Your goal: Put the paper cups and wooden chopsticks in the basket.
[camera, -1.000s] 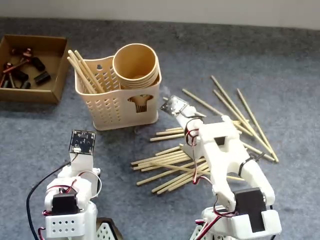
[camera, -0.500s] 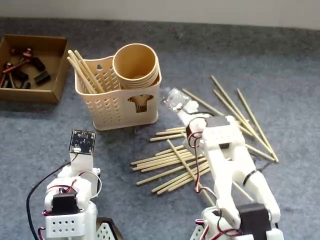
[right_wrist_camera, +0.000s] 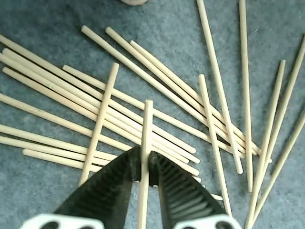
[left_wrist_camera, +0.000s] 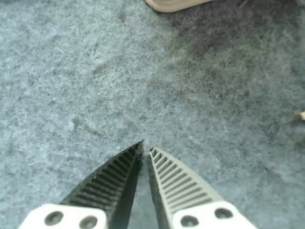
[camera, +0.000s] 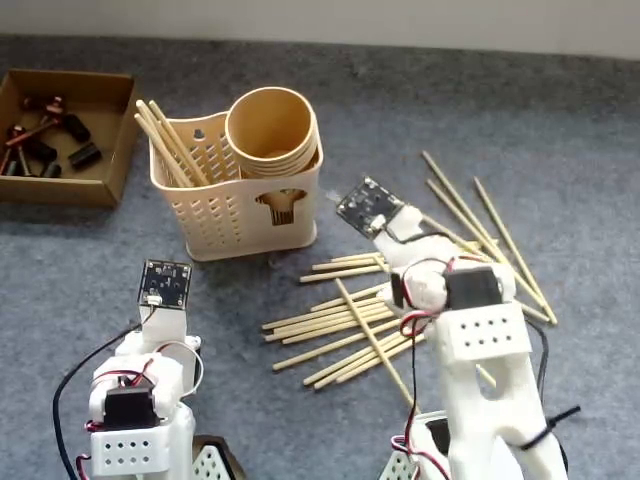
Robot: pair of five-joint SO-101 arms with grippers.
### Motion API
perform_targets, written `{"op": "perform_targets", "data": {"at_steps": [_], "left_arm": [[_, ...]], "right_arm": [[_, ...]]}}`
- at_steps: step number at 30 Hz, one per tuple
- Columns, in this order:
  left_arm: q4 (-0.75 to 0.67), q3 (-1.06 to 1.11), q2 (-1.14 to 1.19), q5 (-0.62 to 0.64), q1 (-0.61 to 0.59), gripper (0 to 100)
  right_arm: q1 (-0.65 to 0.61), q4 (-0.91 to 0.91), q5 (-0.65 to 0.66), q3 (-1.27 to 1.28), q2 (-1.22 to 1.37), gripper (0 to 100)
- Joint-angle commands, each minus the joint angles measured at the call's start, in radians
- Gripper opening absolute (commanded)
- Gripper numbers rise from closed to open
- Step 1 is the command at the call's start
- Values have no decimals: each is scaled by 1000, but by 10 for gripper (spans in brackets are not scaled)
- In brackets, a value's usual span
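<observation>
A cream perforated basket (camera: 240,215) stands at the back centre, with a stack of paper cups (camera: 272,130) and a few wooden chopsticks (camera: 165,140) leaning in it. A pile of chopsticks (camera: 320,322) lies on the carpet in front of it. My right gripper (right_wrist_camera: 145,160) is shut on one chopstick (right_wrist_camera: 147,129) just above that pile (right_wrist_camera: 62,95). In the high view another, loose chopstick (camera: 372,340) slants across the pile under the right arm (camera: 445,290). My left gripper (left_wrist_camera: 145,149) is shut on nothing over bare carpet, near the basket's foot (left_wrist_camera: 176,4).
More loose chopsticks (camera: 480,225) fan out at the right of the pile. A cardboard box (camera: 110,150) with dark parts sits at the back left. The left arm (camera: 140,390) stands at the front left on grey carpet.
The right arm has folded up and drawn back from its low stretch over the pile. One chopstick now slants across the others, and another is in its grip. The left arm has kept still.
</observation>
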Motion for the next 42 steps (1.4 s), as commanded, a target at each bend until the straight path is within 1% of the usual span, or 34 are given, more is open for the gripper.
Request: {"op": "perform_targets", "data": {"at_steps": [1, 10, 19, 31, 39, 42], "left_arm": [[3, 21, -4, -5, -7, 7], [3, 21, -4, -5, -7, 7], [3, 21, -4, -5, -7, 7], [3, 21, -4, -5, -7, 7], [3, 21, -4, -5, -7, 7], [3, 21, -4, -5, -7, 7]], "right_arm": [[13, 67, 6, -2, -105, 5], [13, 194, 6, 1, -328, 5], [12, 277, 6, 1, -427, 5], [12, 298, 6, -7, -544, 5], [12, 291, 5, -12, -562, 5], [7, 288, -25, -16, -562, 5]]}}
